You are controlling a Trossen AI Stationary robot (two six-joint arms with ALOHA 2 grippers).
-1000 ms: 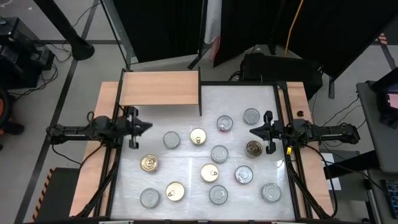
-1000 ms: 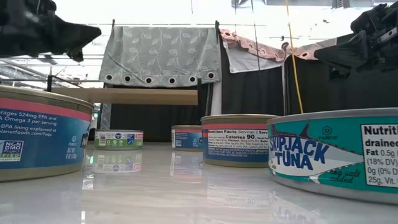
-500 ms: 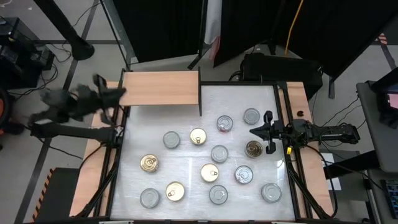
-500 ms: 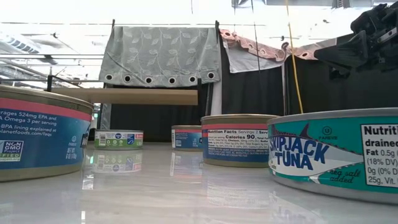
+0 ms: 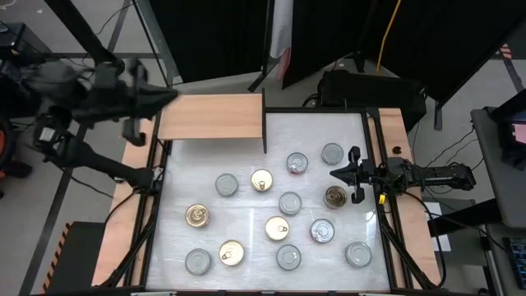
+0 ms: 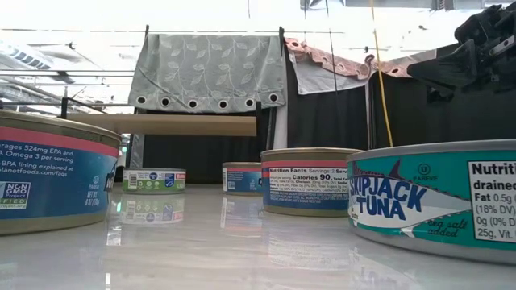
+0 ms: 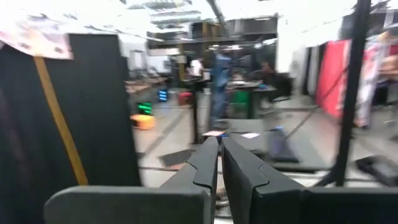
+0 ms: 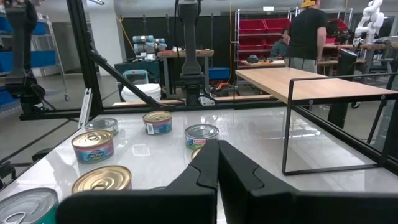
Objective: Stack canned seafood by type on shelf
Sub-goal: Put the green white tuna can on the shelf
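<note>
Beyond the shelf [image 5: 211, 117] edge hangs the left hand [image 5: 168, 94], closed.

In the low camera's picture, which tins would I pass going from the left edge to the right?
The big blue tin with the pink band → the small far tin with a green label → a small far blue tin → the tin showing nutrition facts → the teal skipjack tuna tin.

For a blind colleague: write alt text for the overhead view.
Thirteen tins of canned seafood lie spread singly on the white table, and the wooden shelf at its far left corner is bare. The left hand, shut, is raised beside the shelf; the right hand, shut, waits at the right edge.
</note>
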